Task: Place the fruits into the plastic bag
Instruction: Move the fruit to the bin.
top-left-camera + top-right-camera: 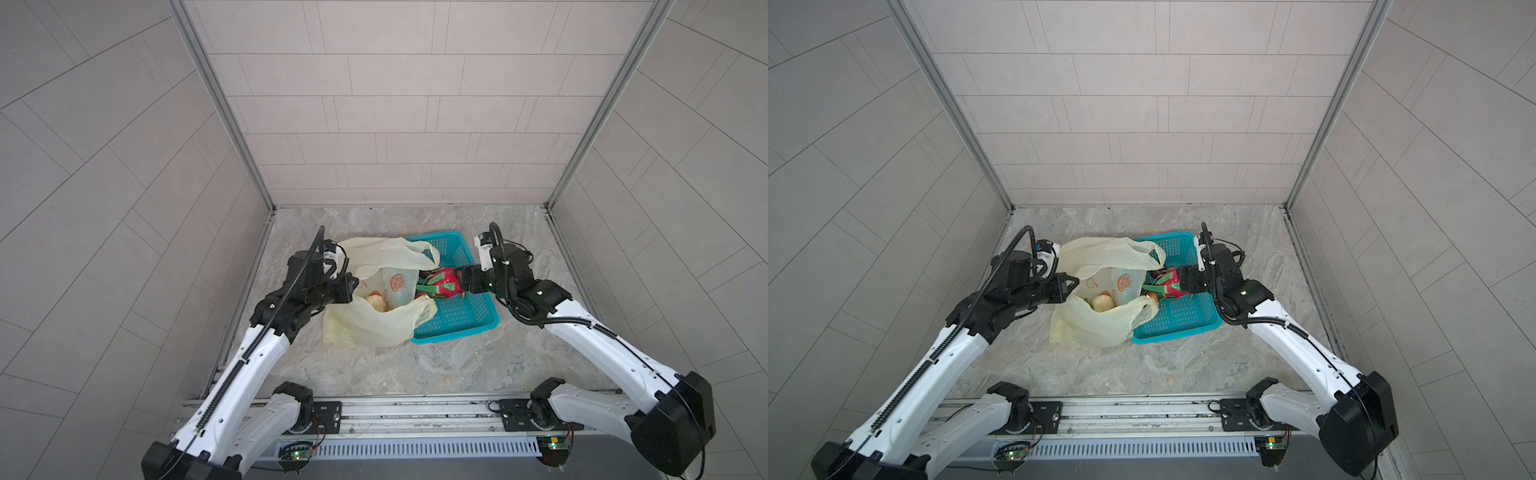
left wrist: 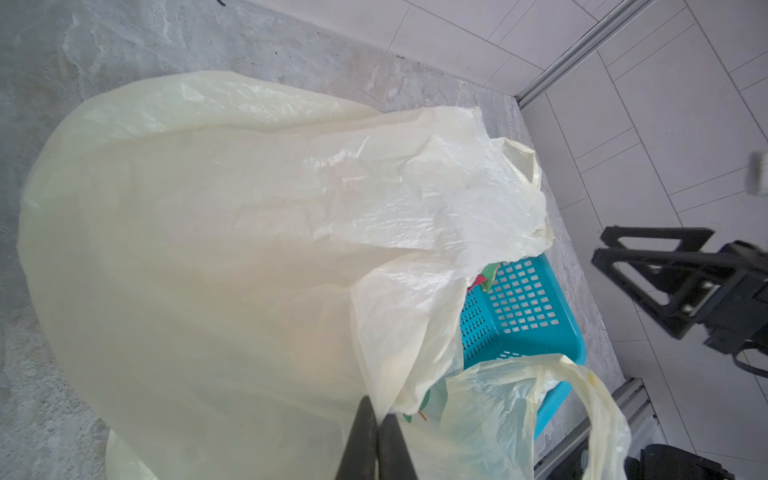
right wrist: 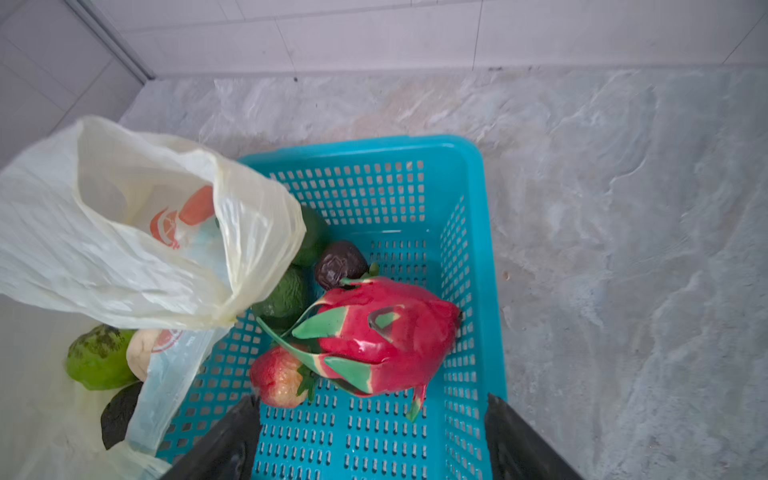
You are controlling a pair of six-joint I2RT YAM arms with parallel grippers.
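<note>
Hovering over the teal basket (image 1: pixel 455 337), my right end effector (image 3: pixel 370 400) is standing with its jaws wide apart, gripping nothing. The dragon fruit (image 3: pixel 386 332) is lying in the basket just below and ahead of those jaws, and I cannot tell whether anything is touching it.

Its long axis is running left to right across the scene. The blunt red end is facing right and the green scales are pointing left at the plastic bag (image 1: pixel 374 328). In the right wrist view that axis is running roughly from one finger toward the other, nearly filling the gap.

The bag is lying on the surface (image 1: pixel 415 374) left of the basket. Its two handles are draping over the basket's left rim, so the mouth is opening toward the fruit. My left end effector (image 2: pixel 376 409) is pinched together on the bag's left rim.

I am judging the right arm much the nearer. The coming move is carrying the fruit leftward into that mouth.
</note>
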